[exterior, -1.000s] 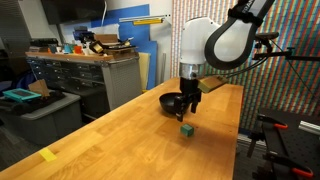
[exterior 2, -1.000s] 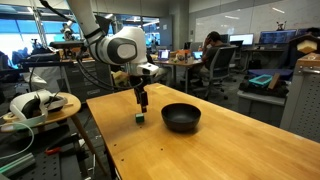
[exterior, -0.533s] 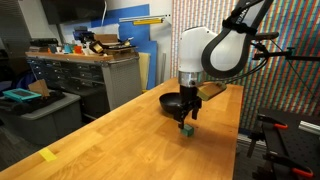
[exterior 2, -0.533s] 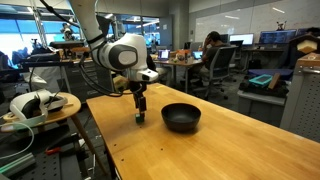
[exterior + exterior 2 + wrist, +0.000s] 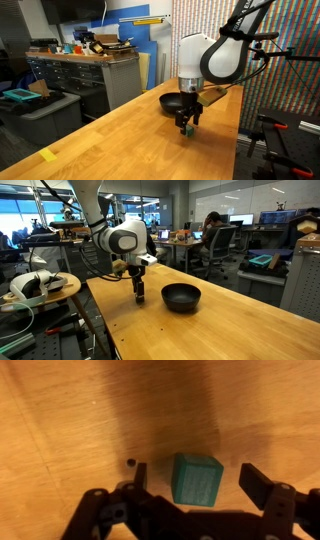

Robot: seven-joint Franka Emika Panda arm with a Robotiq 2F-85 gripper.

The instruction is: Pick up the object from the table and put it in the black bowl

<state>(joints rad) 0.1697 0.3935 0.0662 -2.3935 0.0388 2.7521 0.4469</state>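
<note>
The small dark green block (image 5: pixel 196 479) rests on the light-brown wooden table (image 5: pixel 120 140). In the wrist view it sits between my two open fingers, with gaps on both sides. My gripper (image 5: pixel 195 482) is down at table level around the block (image 5: pixel 186 129); it also shows in an exterior view (image 5: pixel 140 298), where the fingers hide the block. The round black bowl (image 5: pixel 181 297) stands on the table just beside the gripper, and it shows behind the gripper in an exterior view (image 5: pixel 175 103).
A flat yellow scrap (image 5: pixel 49 155) lies near the table's front corner. A grey metal workbench with drawers (image 5: pixel 80 75) stands beyond the table. A round side table with cables (image 5: pixel 40 288) stands off the table's edge.
My gripper has come down from above the block to table level, so that its open fingers now straddle the block. The bowl has not moved.
</note>
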